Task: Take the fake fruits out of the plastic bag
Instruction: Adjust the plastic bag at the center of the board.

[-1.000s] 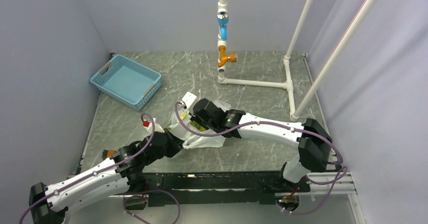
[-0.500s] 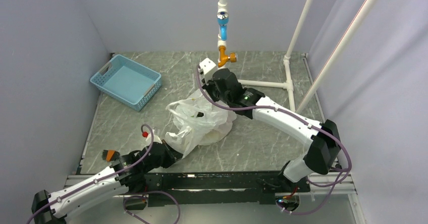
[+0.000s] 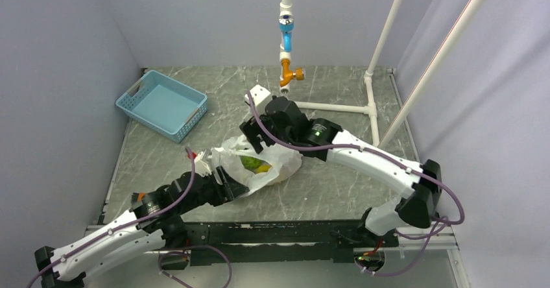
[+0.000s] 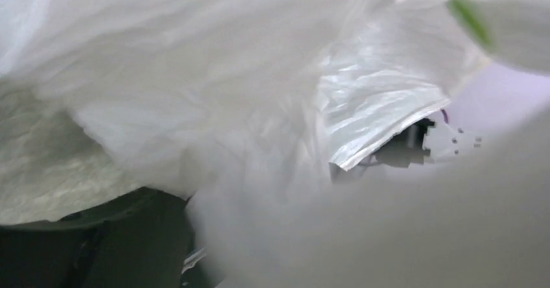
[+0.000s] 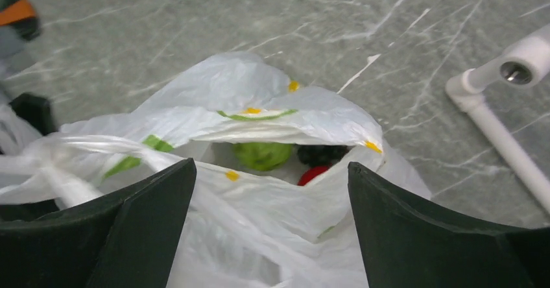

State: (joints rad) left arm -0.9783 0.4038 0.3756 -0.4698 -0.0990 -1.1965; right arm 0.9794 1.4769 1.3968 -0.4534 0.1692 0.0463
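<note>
Plastic bag (image 3: pixel 263 165): lies crumpled mid-bench (image 3: pixel 337 184), its mouth gaping under the right arm.
Fake fruits: inside the bag; green piece (image 5: pixel 263 154), dark bunch (image 5: pixel 322 153) and red piece (image 5: pixel 313 174) show through the mouth.
Right jaws: spread wide above the mouth, holding nothing.
Left jaws: buried in film at the bag's near edge; opening.
Risk: jaws closing on loose film instead of fruit would likely lift the whole bag; an unheld bag may slide or fold shut.

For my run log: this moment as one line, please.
plastic bag: mouth open; fake fruits: inside; right gripper: open, above bag
</note>
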